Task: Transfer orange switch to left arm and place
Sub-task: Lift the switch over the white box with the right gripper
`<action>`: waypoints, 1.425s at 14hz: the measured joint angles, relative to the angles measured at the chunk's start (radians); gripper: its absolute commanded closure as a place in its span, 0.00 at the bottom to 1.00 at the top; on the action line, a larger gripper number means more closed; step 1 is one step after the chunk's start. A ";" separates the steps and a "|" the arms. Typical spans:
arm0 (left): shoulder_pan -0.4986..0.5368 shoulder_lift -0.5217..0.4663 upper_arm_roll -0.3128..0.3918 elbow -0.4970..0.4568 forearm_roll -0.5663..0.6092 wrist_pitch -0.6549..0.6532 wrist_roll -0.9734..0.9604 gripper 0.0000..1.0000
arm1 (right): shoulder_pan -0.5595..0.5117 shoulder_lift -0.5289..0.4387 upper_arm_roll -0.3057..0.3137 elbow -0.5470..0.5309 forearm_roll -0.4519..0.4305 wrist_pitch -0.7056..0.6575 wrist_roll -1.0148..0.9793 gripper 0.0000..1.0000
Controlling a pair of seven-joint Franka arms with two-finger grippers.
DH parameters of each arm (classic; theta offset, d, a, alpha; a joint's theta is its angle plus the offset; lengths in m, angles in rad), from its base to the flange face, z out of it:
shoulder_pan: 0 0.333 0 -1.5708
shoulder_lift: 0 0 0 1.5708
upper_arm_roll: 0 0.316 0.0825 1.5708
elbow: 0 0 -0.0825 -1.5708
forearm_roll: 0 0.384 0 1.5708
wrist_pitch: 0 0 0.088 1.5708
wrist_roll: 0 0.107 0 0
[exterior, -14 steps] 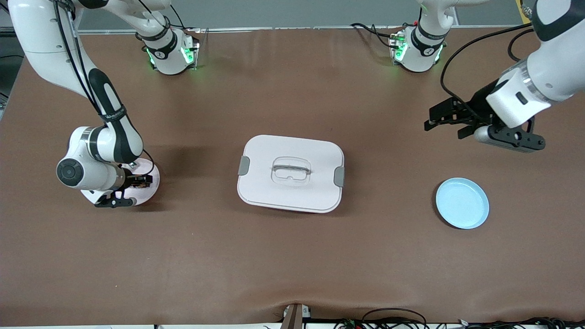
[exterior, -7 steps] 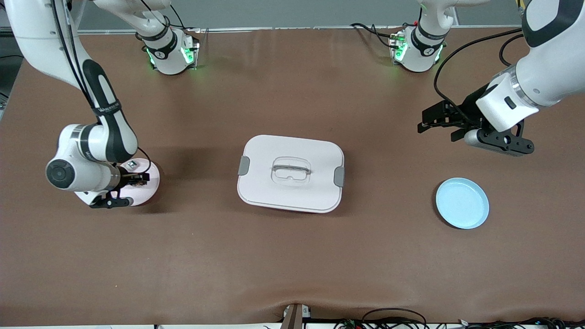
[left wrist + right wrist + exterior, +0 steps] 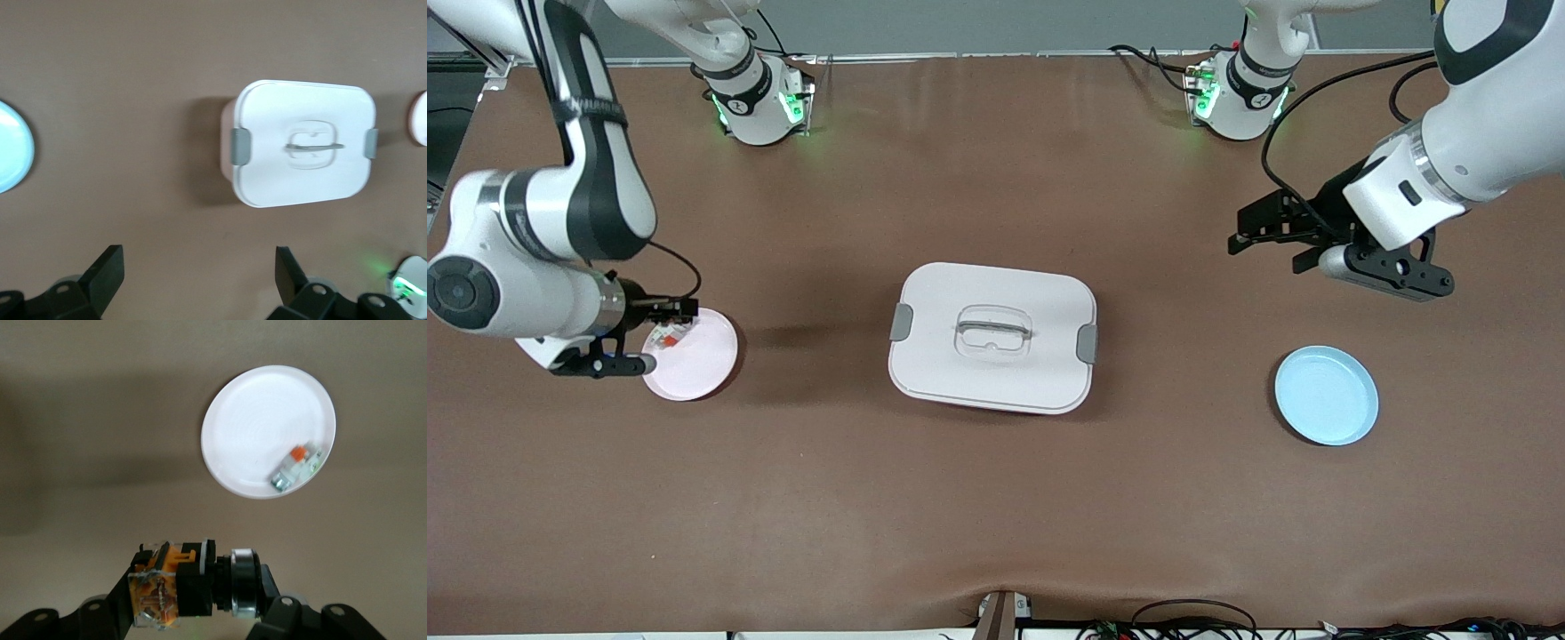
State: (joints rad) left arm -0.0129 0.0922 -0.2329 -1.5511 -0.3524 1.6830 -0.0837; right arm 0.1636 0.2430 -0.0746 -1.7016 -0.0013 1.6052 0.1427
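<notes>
My right gripper point(image 3: 680, 309) is shut on the orange switch point(image 3: 160, 587), a black body with an orange, clear-capped end. It holds the switch in the air over the edge of the pink plate point(image 3: 704, 366). In the right wrist view the gripper point(image 3: 200, 587) and switch hang well above that plate point(image 3: 260, 420). The white box point(image 3: 992, 338) with grey latches sits mid-table; it also shows in the left wrist view point(image 3: 303, 143). My left gripper point(image 3: 1240, 236) is open and empty in the air over bare table toward the left arm's end, seen in its own view point(image 3: 200, 280).
A small white-grey piece with a red mark point(image 3: 297, 465) lies on the pink plate, also in the front view point(image 3: 663, 336). A light blue plate point(image 3: 1326, 396) sits toward the left arm's end, nearer the front camera than the left gripper. Both arm bases stand at the table's top edge.
My right gripper has risen off the pink plate with the orange switch, uncovering the plate and the white-grey piece. My left gripper has shifted slightly toward the box.
</notes>
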 measured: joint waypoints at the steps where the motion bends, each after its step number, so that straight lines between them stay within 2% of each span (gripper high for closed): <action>1: 0.000 0.000 -0.005 0.000 -0.023 0.012 0.000 0.00 | 0.036 -0.011 0.001 0.044 0.001 -0.062 0.064 0.93; 5: 0.000 0.000 -0.044 -0.014 -0.116 0.113 0.000 0.00 | 0.200 -0.014 0.004 0.175 0.036 -0.167 0.376 0.94; 8: -0.001 -0.006 -0.056 -0.055 -0.164 0.176 0.005 0.00 | 0.312 -0.011 0.005 0.233 0.178 -0.169 0.649 0.94; 10: 0.000 -0.016 -0.060 -0.084 -0.172 0.192 0.022 0.00 | 0.348 -0.003 0.005 0.265 0.283 -0.158 0.794 0.94; 15: 0.032 -0.035 -0.061 -0.141 -0.172 0.192 0.108 0.00 | 0.363 0.039 0.003 0.308 0.540 -0.026 1.022 0.94; 20: 0.042 -0.039 -0.061 -0.145 -0.172 0.191 0.142 0.00 | 0.421 0.066 0.003 0.312 0.716 0.159 1.215 0.94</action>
State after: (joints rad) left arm 0.0290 0.0531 -0.2936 -1.6961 -0.5245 1.8739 0.0585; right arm 0.5844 0.3089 -0.0713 -1.3895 0.7147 1.7644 1.3576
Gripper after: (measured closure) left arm 0.000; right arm 0.273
